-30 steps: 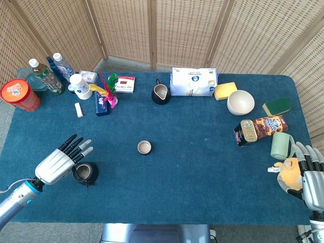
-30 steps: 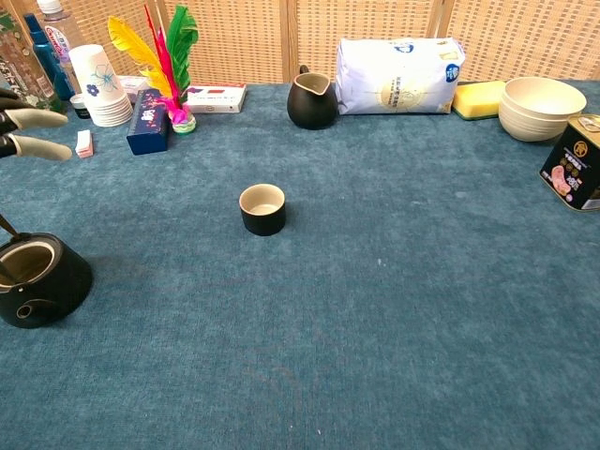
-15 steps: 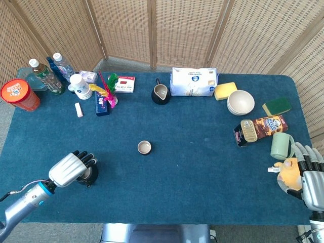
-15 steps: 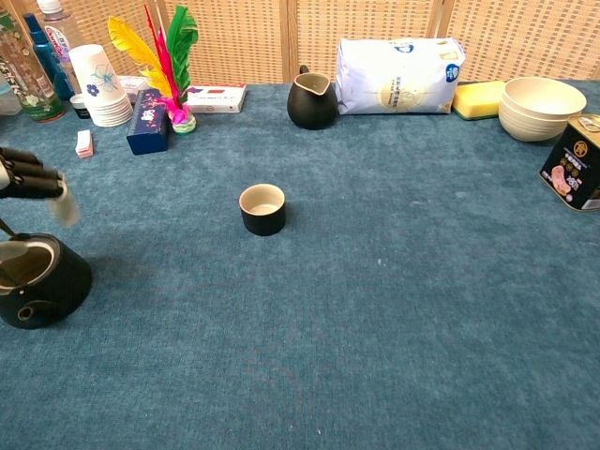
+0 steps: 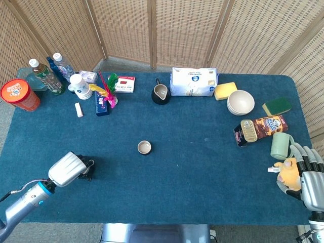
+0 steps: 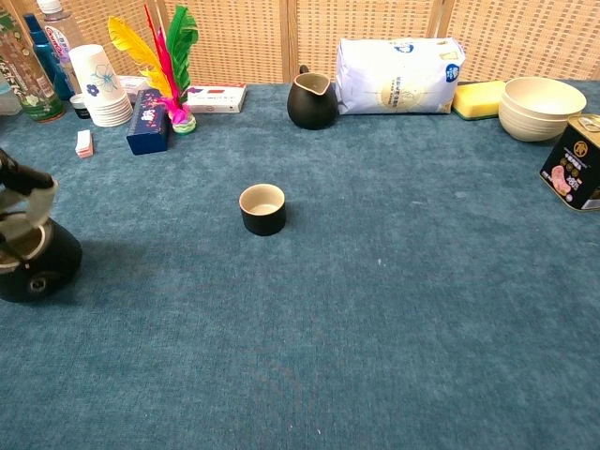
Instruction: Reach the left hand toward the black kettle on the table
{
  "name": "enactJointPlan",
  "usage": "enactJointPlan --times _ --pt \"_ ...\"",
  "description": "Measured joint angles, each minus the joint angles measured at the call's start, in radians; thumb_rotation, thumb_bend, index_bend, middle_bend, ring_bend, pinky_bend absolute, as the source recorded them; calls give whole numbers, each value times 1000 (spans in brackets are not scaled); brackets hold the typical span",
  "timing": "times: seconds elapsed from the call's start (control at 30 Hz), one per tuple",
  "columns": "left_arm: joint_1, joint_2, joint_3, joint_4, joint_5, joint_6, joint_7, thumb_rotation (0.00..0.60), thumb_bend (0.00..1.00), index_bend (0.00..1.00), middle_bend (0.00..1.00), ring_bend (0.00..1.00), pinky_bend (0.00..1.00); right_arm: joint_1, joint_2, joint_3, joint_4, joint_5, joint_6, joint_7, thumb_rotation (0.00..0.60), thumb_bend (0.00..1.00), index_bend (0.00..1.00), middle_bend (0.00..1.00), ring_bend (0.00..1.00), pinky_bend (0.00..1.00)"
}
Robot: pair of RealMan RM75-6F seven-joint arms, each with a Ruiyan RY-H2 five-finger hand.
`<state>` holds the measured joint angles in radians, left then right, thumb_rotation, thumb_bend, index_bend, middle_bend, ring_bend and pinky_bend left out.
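The black kettle sits near the table's front left corner, mostly covered in the head view by my left hand. In the chest view the kettle is at the left edge, and my left hand has its fingers curled down over the open rim, touching it. My right hand rests at the table's front right corner and holds a yellow toy; the chest view does not show that hand.
A small black cup stands mid-table. A black pitcher, white bag, bowls, sponges, a tin and a green mug line the back and right. Bottles, paper cups and feathers crowd the back left.
My left hand went from spread fingers beside the kettle to fingers curled down over its top. The kettle shifted slightly left. The right hand stayed still.
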<state>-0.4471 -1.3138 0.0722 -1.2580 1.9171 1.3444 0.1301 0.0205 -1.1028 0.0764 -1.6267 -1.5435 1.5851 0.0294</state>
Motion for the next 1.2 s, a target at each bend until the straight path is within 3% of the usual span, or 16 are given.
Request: enactJointPlan --times 0.27,0.47,0.93,1.2 --pt "-4 20 -67 -75 -92 31 -70 600 600 784 815 787 1000 0 1 -2 -1 -2 -2 -1 600 0 0 0 0 0" --pt "-42 49 -128 -158 -163 -15 -61 600 598 785 815 784 1000 0 0 -5 -1 -6 -5 -5 600 0 0 0 0 0" --pt "-204 12 -283 -264 -374 -229 166 600 581 785 815 778 1000 4 0 -4 0 1 -16 0 600 0 0 0 0 0" --pt "-266 -39 -318 -273 -468 -303 277 600 577 784 815 775 1000 8 2 -5 3 5 -27 8 600 0 0 0 0 0"
